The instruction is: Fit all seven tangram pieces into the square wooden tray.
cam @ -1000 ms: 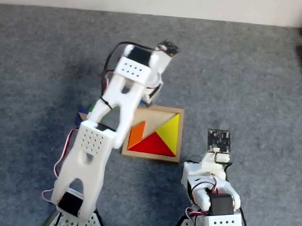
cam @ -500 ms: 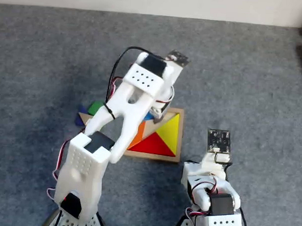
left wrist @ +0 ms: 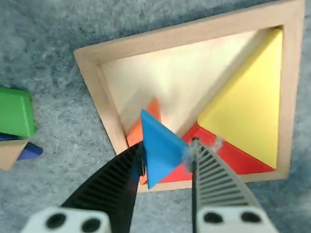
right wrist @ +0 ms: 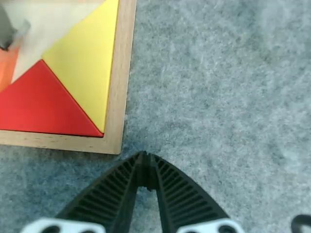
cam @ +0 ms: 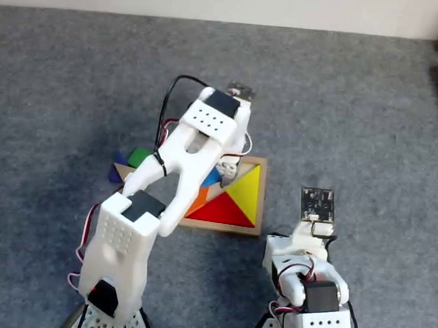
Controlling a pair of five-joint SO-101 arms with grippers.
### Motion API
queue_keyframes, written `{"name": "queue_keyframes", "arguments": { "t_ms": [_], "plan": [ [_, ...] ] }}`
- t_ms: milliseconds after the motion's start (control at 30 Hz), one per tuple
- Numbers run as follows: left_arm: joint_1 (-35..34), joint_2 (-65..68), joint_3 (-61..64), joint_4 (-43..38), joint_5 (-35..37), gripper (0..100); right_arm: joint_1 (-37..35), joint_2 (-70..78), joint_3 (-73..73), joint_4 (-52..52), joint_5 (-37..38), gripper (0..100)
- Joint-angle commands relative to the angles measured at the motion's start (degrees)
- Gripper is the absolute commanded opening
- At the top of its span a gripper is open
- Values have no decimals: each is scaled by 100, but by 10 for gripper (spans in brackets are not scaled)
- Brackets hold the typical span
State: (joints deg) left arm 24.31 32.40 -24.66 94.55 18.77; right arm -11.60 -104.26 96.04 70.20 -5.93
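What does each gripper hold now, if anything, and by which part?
The left gripper pinches the blue triangle by two of its edges, over the wooden tray. The right gripper, shut, holds nothing.

Surface: grey felt-like table cover; same nap all over.
Tray: square wooden tray flat on the cover, about mid-table; one corner close ahead of the right arm base.
Loose pieces: green piece, tan piece and dark blue piece bunched on the cover just beside the tray's left side; tan and dark blue overlapping; green touching them.
Near edge: left arm base and right arm base standing side by side.
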Motion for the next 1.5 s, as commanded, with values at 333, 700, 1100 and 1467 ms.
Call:
{"name": "queue_keyframes", "arguments": {
  "t_ms": [333,700,1100,1467],
  "plan": [
    [84,-374,-40,-26,79,259,22,-110,620,31,-44,5],
    [-92,-374,4,-774,53,259,22,-110,620,31,-44,5],
    [-620,110,426,-1319,26,259,22,-110,620,31,-44,5],
    [-629,224,426,-747,18,259,22,-110,620,31,-44,5]
  ]
}}
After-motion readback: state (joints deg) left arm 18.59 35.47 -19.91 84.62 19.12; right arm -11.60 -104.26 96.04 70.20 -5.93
